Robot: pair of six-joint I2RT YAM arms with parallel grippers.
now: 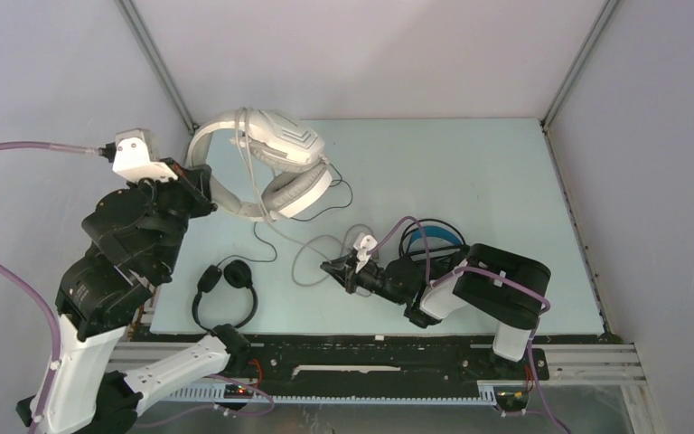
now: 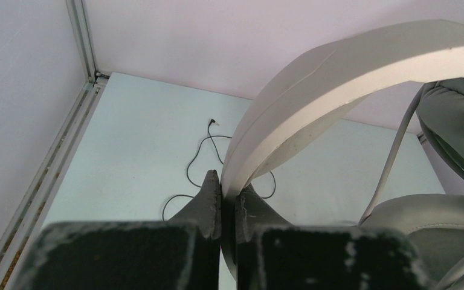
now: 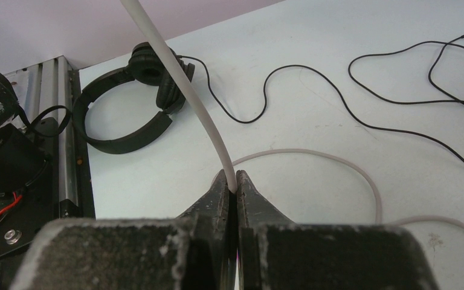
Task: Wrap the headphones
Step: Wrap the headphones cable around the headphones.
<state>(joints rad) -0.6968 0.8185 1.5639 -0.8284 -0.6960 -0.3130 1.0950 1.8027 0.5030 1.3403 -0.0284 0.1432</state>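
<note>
While the left gripper (image 2: 228, 184) is clamped on the headband (image 2: 314, 78) of the white headphones (image 1: 276, 163), that pair sits at the far-left of the table (image 1: 488, 172) and looks lifted, cups sticking out to the right of the band. Right gripper (image 3: 237, 181) is pinched tight on its grey cable (image 3: 200, 112) near table centre, and the rest of the cable loops loose on the surface.

Handling, my read:
- White pair: bulky, prob the heaviest of the 3. Band is stiff plastic w/ foam lining, so it's a good hold pt. Cups prob swing on their pivots, so expect sway.
- Grey cable: thick, rubbery, springy. It will want to uncoil, so keep tension while winding round the band. Smooth jacket may slide thru the pinch.
- Small black headphones (image 1: 235, 274): near-left table edge, light, slim band. Their thin black cable (image 3: 246, 122) is limp, snags easily and runs close to the grey loop, so tangle risk.
- Black/blue headphones (image 1: 434, 235): mostly hidden behind the right arm, can't judge much.

Best hold: band for the body, cable away from the plug end.
</note>
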